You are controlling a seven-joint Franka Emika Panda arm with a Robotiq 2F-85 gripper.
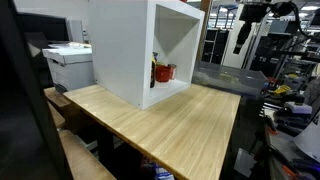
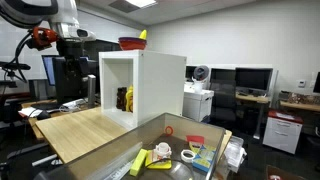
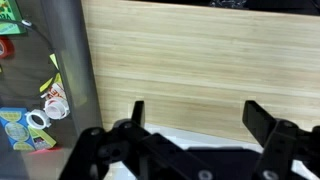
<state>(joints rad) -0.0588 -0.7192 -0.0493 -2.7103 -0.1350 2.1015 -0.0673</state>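
My gripper [image 3: 200,112] is open and empty, high above the light wooden table [image 3: 190,60]. In both exterior views it hangs from the raised arm, off to one side of the table [image 1: 242,35] [image 2: 77,35]. A white open-fronted box [image 1: 150,50] [image 2: 150,85] stands on the table, well apart from the gripper. Red and yellow items [image 1: 163,72] [image 2: 125,98] sit inside it. A red bowl [image 2: 130,43] with a yellow thing rests on its top.
A grey tray surface [image 2: 160,140] beside the table holds several small items: a yellow piece [image 2: 140,160], a white tape roll [image 2: 188,155], a blue packet [image 3: 22,128]. A white lidded box [image 1: 68,62] stands behind the table. Desks and monitors fill the room.
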